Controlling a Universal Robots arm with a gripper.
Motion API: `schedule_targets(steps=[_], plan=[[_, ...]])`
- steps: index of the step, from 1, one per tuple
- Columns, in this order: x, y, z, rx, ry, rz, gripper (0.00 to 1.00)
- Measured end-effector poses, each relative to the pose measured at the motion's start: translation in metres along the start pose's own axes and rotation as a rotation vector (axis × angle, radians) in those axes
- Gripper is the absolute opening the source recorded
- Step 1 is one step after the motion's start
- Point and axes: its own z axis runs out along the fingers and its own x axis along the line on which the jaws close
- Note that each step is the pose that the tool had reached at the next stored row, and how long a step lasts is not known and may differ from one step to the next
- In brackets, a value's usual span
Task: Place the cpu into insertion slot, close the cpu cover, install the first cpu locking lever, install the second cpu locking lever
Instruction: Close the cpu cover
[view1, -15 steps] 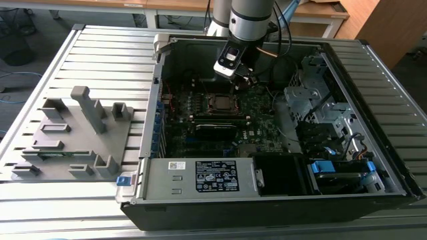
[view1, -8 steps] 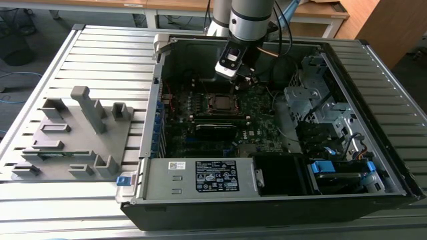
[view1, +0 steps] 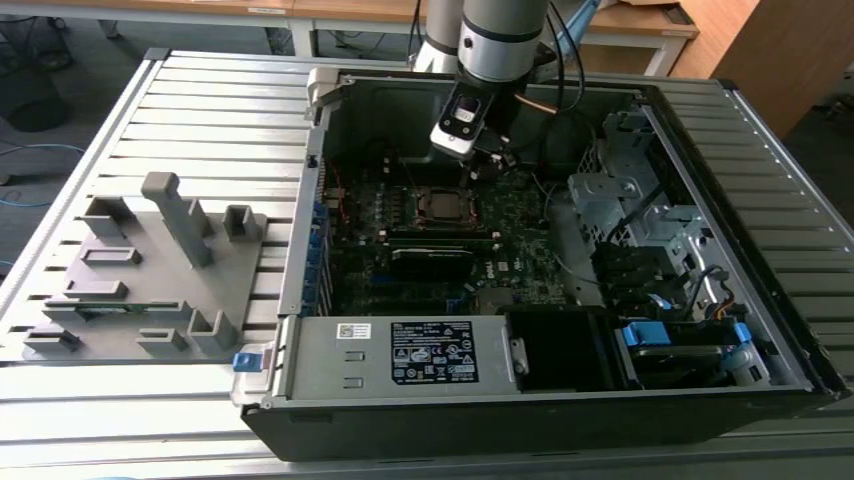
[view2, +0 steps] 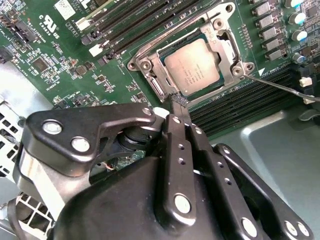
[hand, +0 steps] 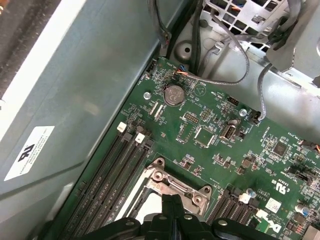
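The gripper (view2: 179, 102) is seen with its fingers drawn together and nothing visible between them. The tips are set at the edge of the slot (view2: 141, 64), though contact cannot be told. The cpu (view2: 192, 67) is seated in the slot, and the cover (view2: 226, 46) appears to be lowered around it, its cut-out framing the metal top. A thin lever (view2: 280, 87) is seen reaching away from one corner of the slot and is judged to be unlatched. Trouble would most likely be caused by the tips being pushed sideways: the cover could be scraped or lifted, and the cpu shifted on its contacts while nothing locks the cover down. A slip off the slot's rim would bring the tips onto the memory sockets (view2: 235, 102) just beside the slot. A lever released under spring load could snap back. Farther from the slot, a coin cell (hand: 175, 93) and loose cables (hand: 235, 60) are seen near the case wall (hand: 85, 75). In the exterior view the arm (view1: 501, 40) is lowered into the case above the slot, where a drive cage (view1: 601, 190) nearby could be snagged.
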Motion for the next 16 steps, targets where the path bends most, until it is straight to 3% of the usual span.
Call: schedule_targets(steps=[12, 16], plan=[[0.0, 0.0, 0.0005, 0.0024, 0.0042, -0.124, 0.11], [0.0, 0.0, 0.0005, 0.0026, 0.0045, -0.135, 0.11]])
